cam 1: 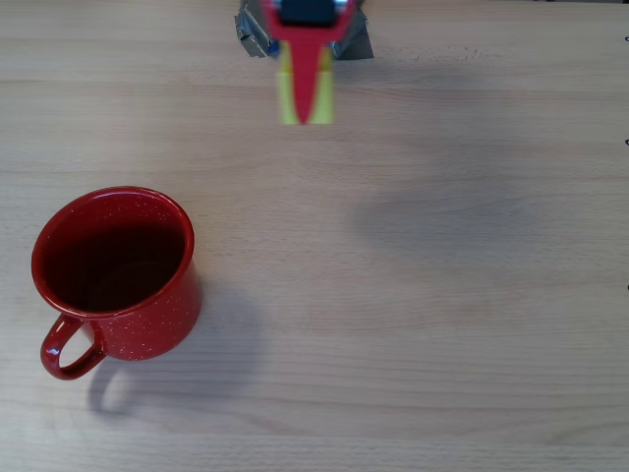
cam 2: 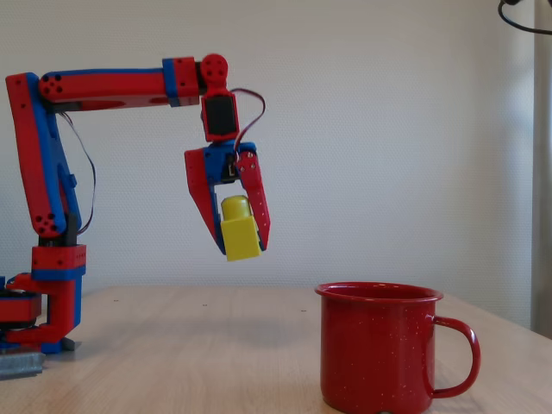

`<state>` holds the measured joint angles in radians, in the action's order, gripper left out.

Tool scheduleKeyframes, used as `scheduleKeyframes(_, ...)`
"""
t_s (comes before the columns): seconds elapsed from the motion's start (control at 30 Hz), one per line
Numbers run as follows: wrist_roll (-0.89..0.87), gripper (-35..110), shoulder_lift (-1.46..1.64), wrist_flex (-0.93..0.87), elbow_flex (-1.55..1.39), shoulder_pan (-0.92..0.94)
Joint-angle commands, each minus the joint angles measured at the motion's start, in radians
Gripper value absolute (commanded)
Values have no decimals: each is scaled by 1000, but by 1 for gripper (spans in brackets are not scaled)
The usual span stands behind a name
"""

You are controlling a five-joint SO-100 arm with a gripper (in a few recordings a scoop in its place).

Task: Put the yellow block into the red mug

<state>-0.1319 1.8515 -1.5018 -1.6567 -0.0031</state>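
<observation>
Carrying the yellow block (cam 2: 241, 235) pinched between closed fingers, the gripper (cam 2: 243, 241) hung mid-frame, needing travel rightward over the red mug (cam 2: 379, 345).

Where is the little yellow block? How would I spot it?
Find the red and blue robot arm on the wooden table. Follow it to the gripper, hanging in the air above the table, away from the red mug. The yellow block is pinched between its fingers, the one bright yellow thing.
</observation>
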Motion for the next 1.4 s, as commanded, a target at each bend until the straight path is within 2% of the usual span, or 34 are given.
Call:
scheduleKeyframes(0.0, 5, 0, 92, -14, 98, 55)
scheduleKeyframes(0.23, 121, 0, 40, -41, 206, 207)
scheduleKeyframes(0.57, 127, 0, -181, -61, 543, 313)
scheduleKeyframes(1.03, 147, 0, -606, -28, 1005, 327)
scheduleKeyframes(1.37, 169, 0, -810, -28, 1223, 356)
